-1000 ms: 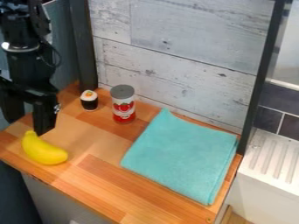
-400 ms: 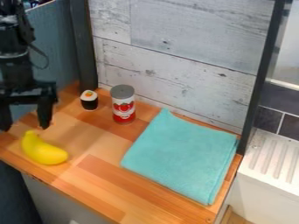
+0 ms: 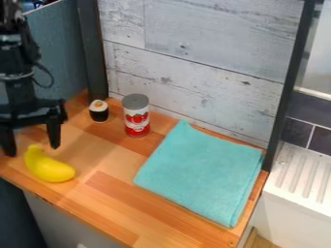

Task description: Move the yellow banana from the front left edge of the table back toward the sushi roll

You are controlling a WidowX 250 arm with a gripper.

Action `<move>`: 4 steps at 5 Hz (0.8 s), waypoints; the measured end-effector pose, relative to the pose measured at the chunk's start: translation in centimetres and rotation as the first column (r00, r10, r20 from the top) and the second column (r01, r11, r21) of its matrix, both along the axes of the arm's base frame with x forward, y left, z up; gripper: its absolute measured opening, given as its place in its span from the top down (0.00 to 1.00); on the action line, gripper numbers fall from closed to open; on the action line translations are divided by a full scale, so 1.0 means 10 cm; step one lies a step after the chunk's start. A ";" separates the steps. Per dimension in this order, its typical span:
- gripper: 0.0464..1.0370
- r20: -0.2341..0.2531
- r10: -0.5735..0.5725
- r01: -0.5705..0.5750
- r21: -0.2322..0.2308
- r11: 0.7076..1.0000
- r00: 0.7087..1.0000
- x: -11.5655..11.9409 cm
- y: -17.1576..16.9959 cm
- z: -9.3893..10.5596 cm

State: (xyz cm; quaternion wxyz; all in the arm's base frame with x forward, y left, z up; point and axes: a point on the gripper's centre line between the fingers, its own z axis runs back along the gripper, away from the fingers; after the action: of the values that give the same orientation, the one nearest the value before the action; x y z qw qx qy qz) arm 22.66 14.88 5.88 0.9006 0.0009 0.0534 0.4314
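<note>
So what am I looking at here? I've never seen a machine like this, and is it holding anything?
The black machine at the left is a robot arm. Its two-fingered hand, called a gripper, hangs down with the fingers spread apart, holding nothing. The pictures come from one fixed camera looking down at a slant onto a wooden counter. Nearest the gripper lies a yellow banana. Farther back stand a small sushi roll and a red-and-white can, with a folded turquoise cloth to their right.
</note>
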 end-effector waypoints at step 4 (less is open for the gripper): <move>0.07 -0.016 0.243 -0.242 0.049 0.969 0.970 0.06 -0.02 -0.43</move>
State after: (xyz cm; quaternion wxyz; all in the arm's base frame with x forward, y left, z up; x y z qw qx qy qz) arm 23.24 14.66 1.60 0.8402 0.0201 0.0528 0.5393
